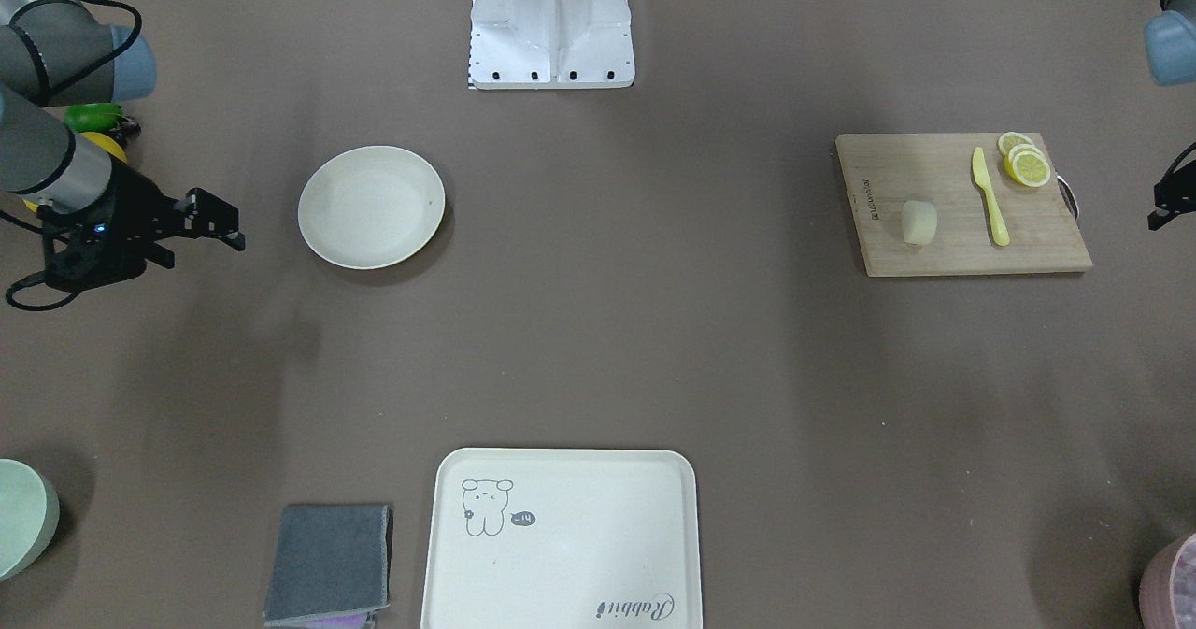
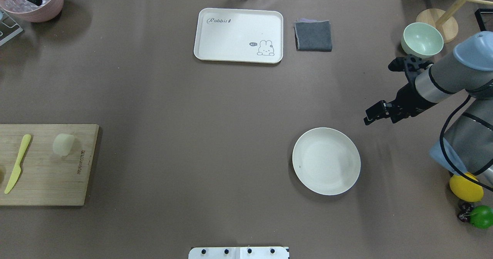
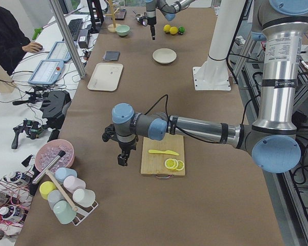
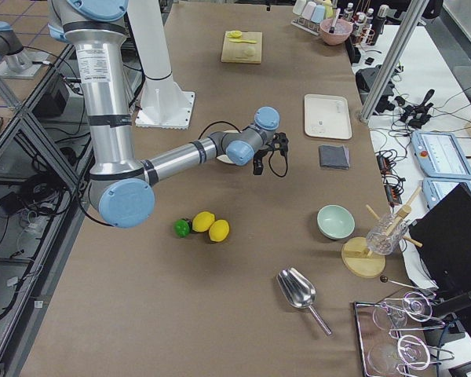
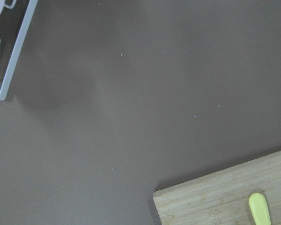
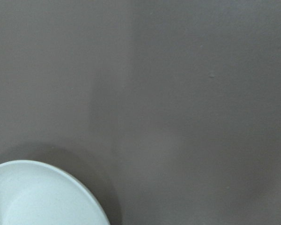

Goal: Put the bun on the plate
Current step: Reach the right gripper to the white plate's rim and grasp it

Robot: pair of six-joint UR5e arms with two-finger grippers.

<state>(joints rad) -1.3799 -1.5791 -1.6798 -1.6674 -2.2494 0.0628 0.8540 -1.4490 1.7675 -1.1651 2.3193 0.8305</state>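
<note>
1. One bun (image 1: 918,222), one knife (image 1: 989,196) and three lemon slices (image 1: 1026,164), on one board (image 1: 934,260).
2. One plate (image 1: 371,207).
3. One tray (image 1: 579,536) and one cloth (image 1: 329,564), on the far side.
4. Two bowls: a green bowl (image 2: 422,39) far right, a pink bowl (image 2: 50,10) far left.
5. Two lemons (image 4: 204,221) and one green fruit (image 4: 181,228).
6. One scoop (image 4: 298,292).
7. Two arms (image 3: 195,128).

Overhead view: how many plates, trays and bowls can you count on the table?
Plates: 1, the plate
Trays: 1, the rabbit tray
Bowls: 2, the green bowl and the pink bowl
Total: 4
</note>
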